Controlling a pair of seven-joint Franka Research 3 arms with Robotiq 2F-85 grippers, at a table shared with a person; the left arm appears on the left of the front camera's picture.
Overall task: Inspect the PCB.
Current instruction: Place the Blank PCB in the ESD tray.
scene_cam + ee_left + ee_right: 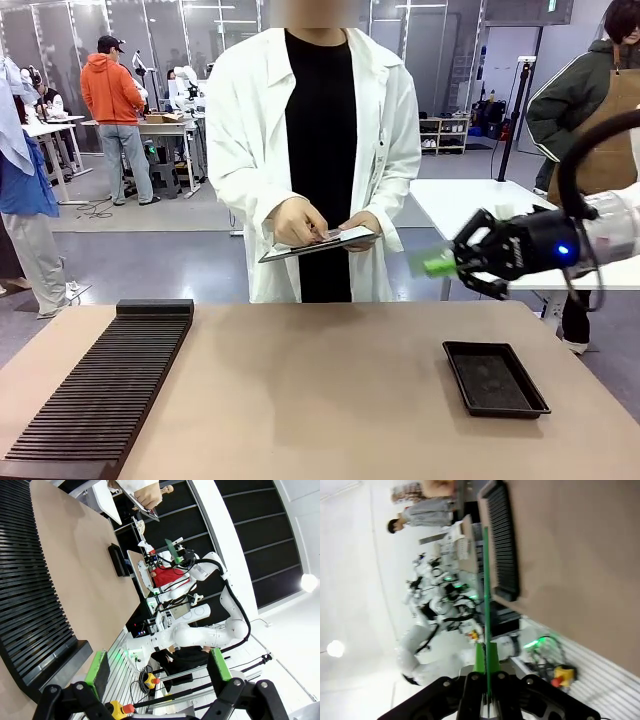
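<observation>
A: Where's the PCB (432, 263) rn?

B: It's clamped in the right gripper (462, 266), held in the air above the table's (320, 400) right side, over and a bit behind the black tray (496, 378). Jaws are shut narrow on one end; seen along the fingers in the right wrist view, the board (485, 580) is a thin green strip, edge-on.

A: Long axis?

B: It's pointed straight out from the fingertips, toward the middle of the table and the person. The free end is aimed roughly at the clipboard (318, 243) held in the person's hands (297, 222).

A: And the left gripper (157, 672)?

B: Spread wide, nothing held, green pads (98, 669) well apart. It's parked by the slotted black rack (105, 385) on the left, far from the board.

A: So which is nearer?

B: The right arm, obviously. Probably the board gets set down in the black tray; the person's hands are near the free end but not touching.
</observation>
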